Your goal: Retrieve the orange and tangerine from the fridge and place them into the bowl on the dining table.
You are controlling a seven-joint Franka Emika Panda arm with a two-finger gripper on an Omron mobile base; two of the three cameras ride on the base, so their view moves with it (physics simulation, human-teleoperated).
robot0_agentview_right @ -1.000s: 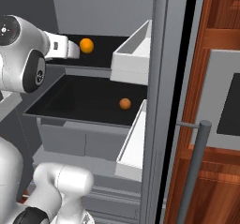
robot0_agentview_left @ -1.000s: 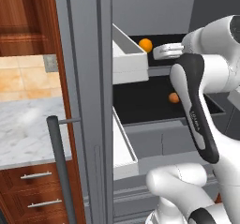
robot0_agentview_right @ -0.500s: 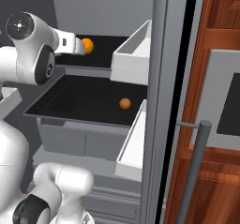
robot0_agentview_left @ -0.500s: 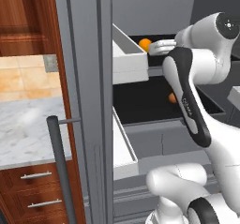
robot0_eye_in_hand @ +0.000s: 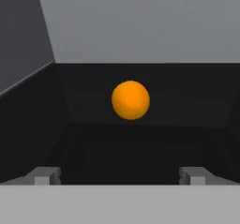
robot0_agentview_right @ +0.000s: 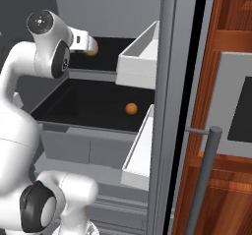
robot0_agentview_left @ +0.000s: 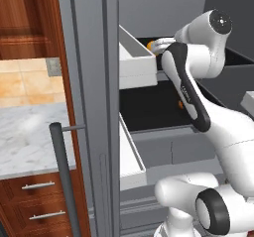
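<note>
Jaws wide open and empty, facing an orange fruit on the upper black shelf of the tall grey fridge (robot0_agentview_left: 94,82).

Left base view: my white arm reaches into the open fridge, my hand at the upper shelf, where a sliver of the round orange fruit (robot0_agentview_left: 150,45) peeks out just beside the white door bin (robot0_agentview_left: 136,62); a smaller orange fruit (robot0_agentview_left: 180,103) sits on the lower shelf, partly behind my forearm. Right base view: the upper fruit (robot0_agentview_right: 93,49) sits just past my hand, the smaller fruit (robot0_agentview_right: 131,108) lies apart on the lower black shelf (robot0_agentview_right: 83,103). Hand view: my jaws (robot0_eye_in_hand: 120,175) stand fully apart, the orange fruit (robot0_eye_in_hand: 131,100) centred ahead, not touched.
</note>
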